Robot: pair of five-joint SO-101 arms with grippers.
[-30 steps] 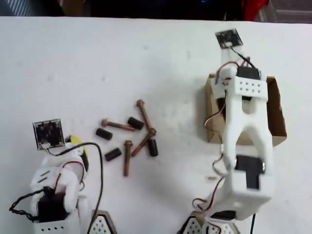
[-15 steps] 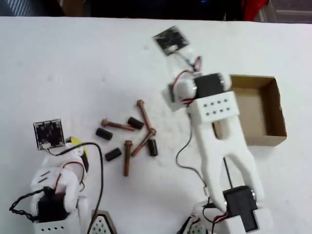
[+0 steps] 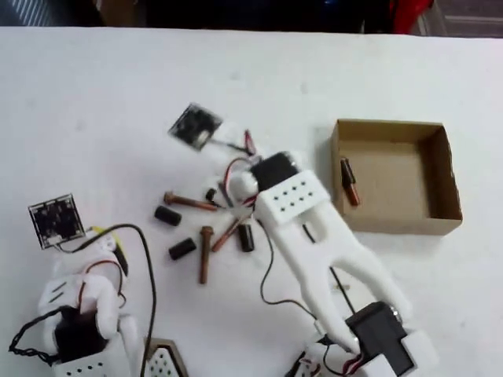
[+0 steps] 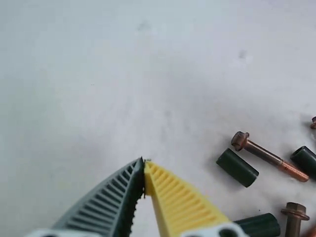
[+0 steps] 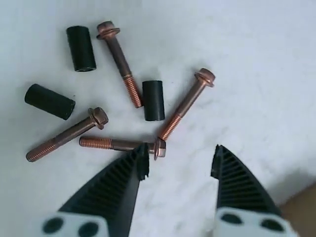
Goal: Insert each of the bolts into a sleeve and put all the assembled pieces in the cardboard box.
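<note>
My right pincer (image 5: 180, 150), apart, hangs over a bolt (image 5: 114, 143); I should straddle its shank squarely before closing. My left pincer (image 4: 144, 165) rests together.

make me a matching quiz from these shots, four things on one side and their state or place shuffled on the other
Things:
1. left pincer
2. right pincer
3. cardboard box
4. loose sleeves

States or places:
A. open, above the bolts
B. lying empty on the table among the bolts
C. shut, over bare table
D. holds one assembled piece

Pairs: 1-C, 2-A, 3-D, 4-B
</note>
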